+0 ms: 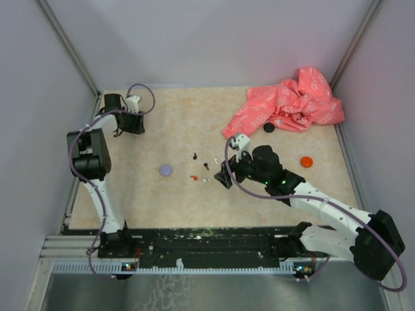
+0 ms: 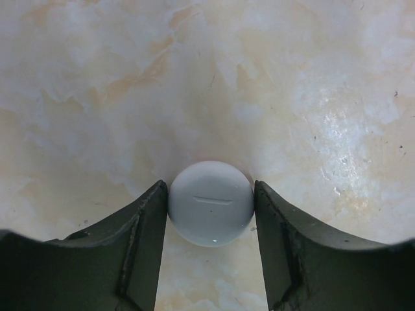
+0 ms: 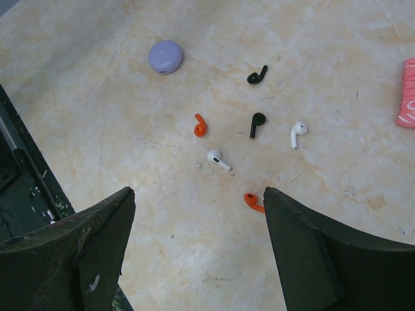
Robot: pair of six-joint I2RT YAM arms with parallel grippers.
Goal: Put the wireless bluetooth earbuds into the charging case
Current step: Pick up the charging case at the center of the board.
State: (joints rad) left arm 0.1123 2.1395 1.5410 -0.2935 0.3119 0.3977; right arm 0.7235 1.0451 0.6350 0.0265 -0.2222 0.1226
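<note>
My left gripper (image 2: 211, 189) pinches the white round case (image 2: 211, 204) across its middle, so I'd squeeze evenly, centred, and lift straight up.

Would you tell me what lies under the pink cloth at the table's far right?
At the near edge of the pink cloth a black disc shows; whatever else lies beneath is covered.

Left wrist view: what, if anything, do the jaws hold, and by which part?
A white round case, gripped at its two opposite sides, resting on the table.
</note>
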